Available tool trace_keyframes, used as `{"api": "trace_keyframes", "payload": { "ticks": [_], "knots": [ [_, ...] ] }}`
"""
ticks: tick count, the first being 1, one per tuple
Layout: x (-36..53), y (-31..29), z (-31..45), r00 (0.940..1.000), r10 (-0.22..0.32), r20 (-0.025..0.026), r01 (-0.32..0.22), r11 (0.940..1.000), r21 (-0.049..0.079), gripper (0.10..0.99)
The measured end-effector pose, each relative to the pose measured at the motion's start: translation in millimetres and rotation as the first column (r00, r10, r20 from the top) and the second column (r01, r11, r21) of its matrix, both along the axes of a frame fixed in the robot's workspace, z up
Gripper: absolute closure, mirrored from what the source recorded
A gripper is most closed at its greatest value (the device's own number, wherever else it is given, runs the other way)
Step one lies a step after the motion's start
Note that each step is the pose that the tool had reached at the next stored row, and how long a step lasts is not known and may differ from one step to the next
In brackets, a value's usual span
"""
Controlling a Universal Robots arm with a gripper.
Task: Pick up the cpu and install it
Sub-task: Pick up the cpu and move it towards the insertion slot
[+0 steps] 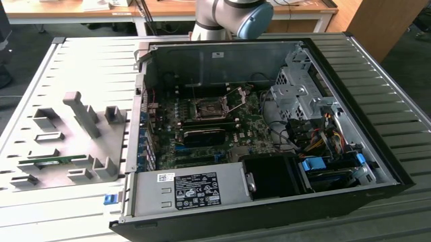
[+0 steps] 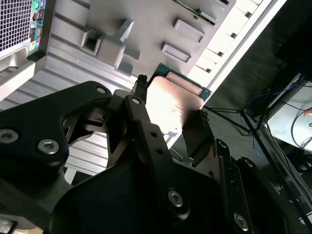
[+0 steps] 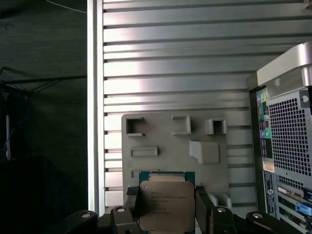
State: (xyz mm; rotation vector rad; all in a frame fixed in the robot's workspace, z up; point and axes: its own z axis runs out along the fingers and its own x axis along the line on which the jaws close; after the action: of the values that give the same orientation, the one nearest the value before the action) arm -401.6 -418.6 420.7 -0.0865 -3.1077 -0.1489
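Ribbed grey metal table (image 1: 377, 75), wooden desks (image 1: 74, 14) behind and dark floor around; on it an open computer case (image 1: 222, 55) lies on its side, motherboard socket (image 1: 207, 107) uncovered, with a grey fixture plate (image 1: 67, 126) holding a green memory stick (image 1: 48, 161) at the exterior view's left. In the first wrist view the gripper (image 3: 166, 217) is clamped on the cpu (image 3: 165, 197) by two opposite edges, in the air over the fixture plate and apart from it

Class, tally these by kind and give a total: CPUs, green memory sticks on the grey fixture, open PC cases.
cpu: 1
memory stick: 1
PC case: 1
Total: 3
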Motion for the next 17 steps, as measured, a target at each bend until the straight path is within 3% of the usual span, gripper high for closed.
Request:
{"api": "trace_keyframes", "payload": {
  "ticks": [17],
  "knots": [
    [22.4,0.0,0.0,1.0,0.0,0.0,0.0,1.0,0.0,0.545]
  ]
}}
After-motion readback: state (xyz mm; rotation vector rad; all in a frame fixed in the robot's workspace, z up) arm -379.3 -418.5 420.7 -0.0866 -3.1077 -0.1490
